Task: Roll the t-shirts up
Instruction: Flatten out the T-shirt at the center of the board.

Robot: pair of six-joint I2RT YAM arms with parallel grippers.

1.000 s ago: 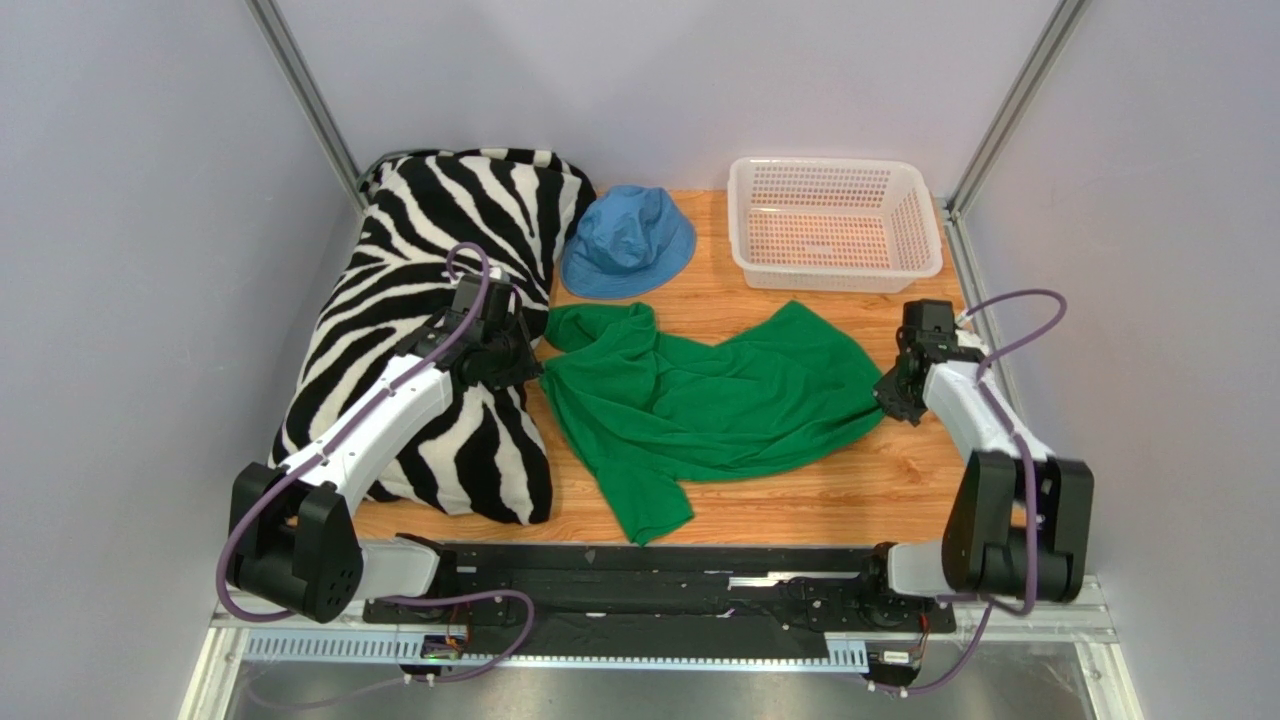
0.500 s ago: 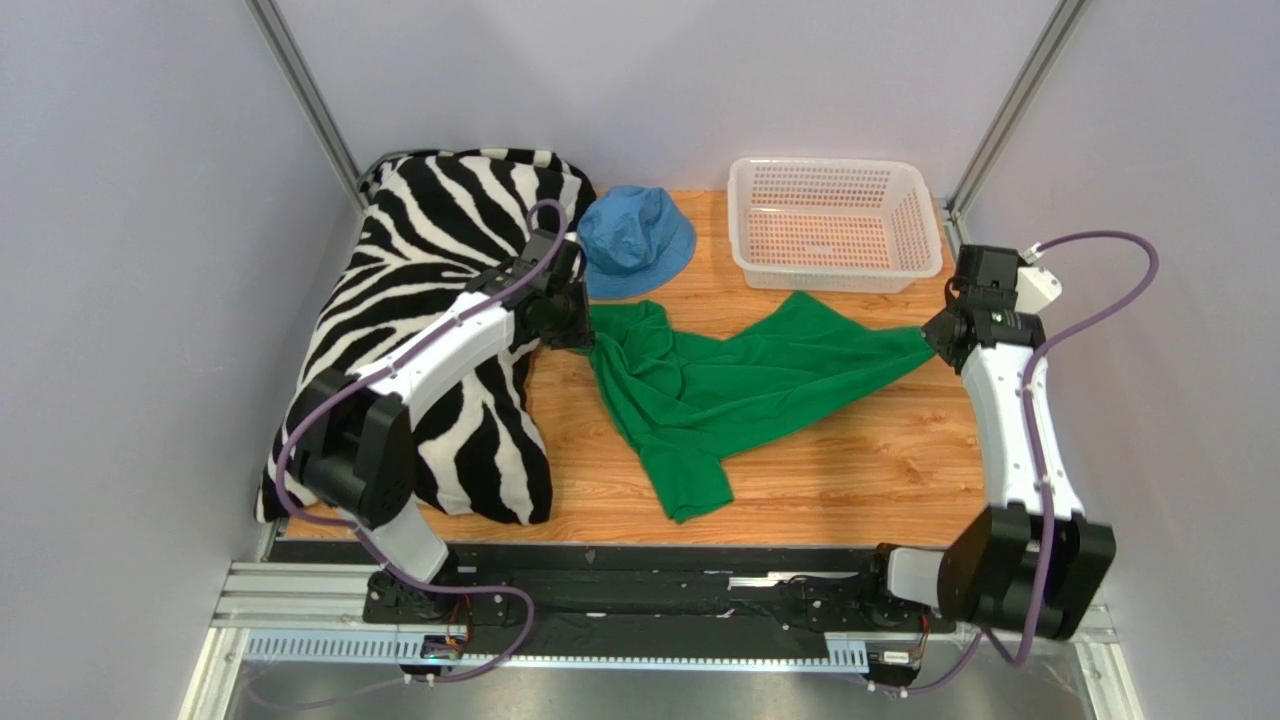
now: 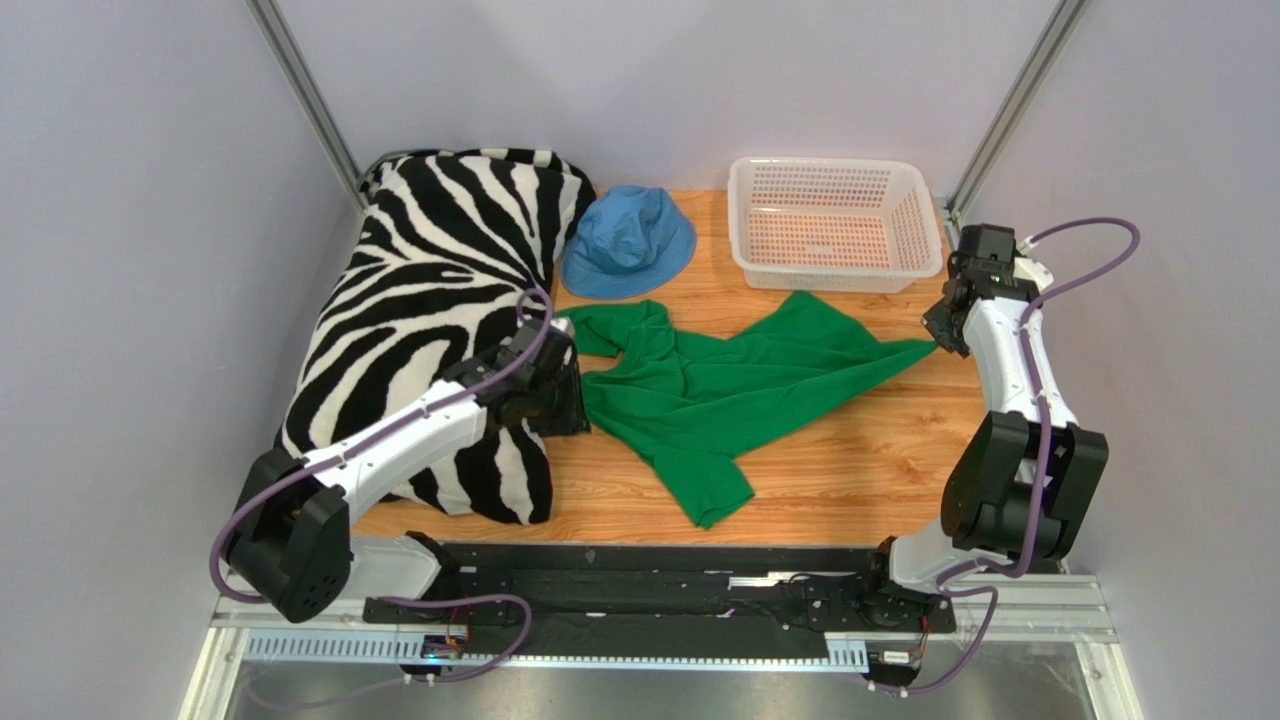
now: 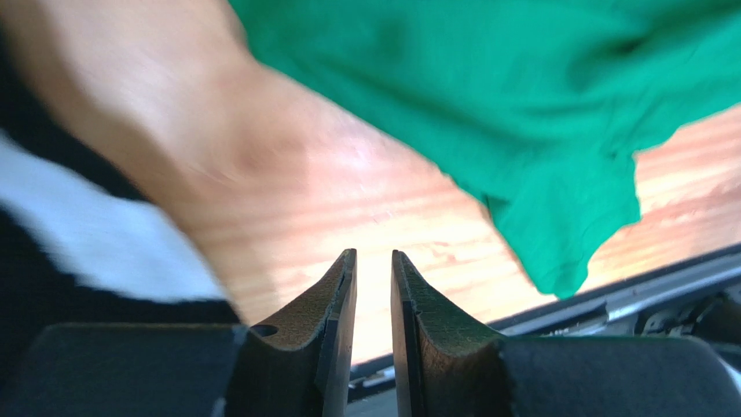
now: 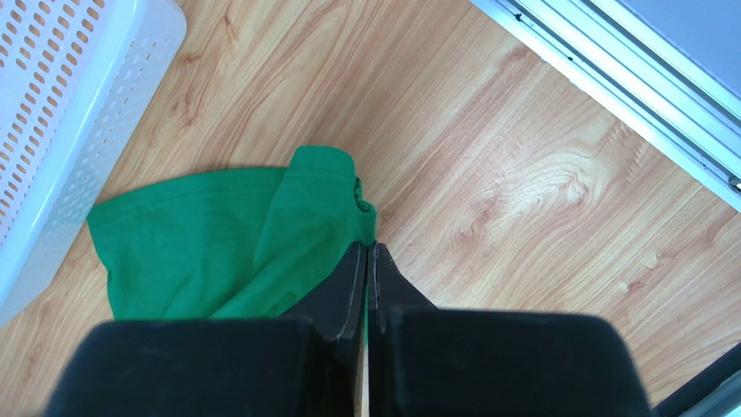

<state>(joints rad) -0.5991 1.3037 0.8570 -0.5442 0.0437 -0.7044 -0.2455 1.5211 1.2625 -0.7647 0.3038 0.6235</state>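
The green t-shirt [image 3: 721,393] lies crumpled on the wooden table, stretched from the zebra pillow toward the right edge. My right gripper [image 3: 944,333] is shut on the shirt's right tip, near the basket's right corner. In the right wrist view, green cloth [image 5: 217,234] is pinched between the closed fingertips of the right gripper [image 5: 367,248]. My left gripper [image 3: 564,393] hovers at the shirt's left edge beside the pillow. In the left wrist view the left gripper [image 4: 374,256] has a narrow gap with nothing in it, and the t-shirt [image 4: 487,87] lies ahead, apart from it.
A black-and-white zebra pillow [image 3: 421,300] fills the table's left side. A blue bucket hat [image 3: 628,240] sits at the back centre. A white plastic basket [image 3: 834,168] stands at the back right, beside the right gripper [image 5: 52,87]. A black rail [image 3: 646,578] runs along the near edge.
My left gripper has opened, let go of the shirt's left end and drawn back toward the near side. The right gripper keeps the shirt's right tip at the far right.
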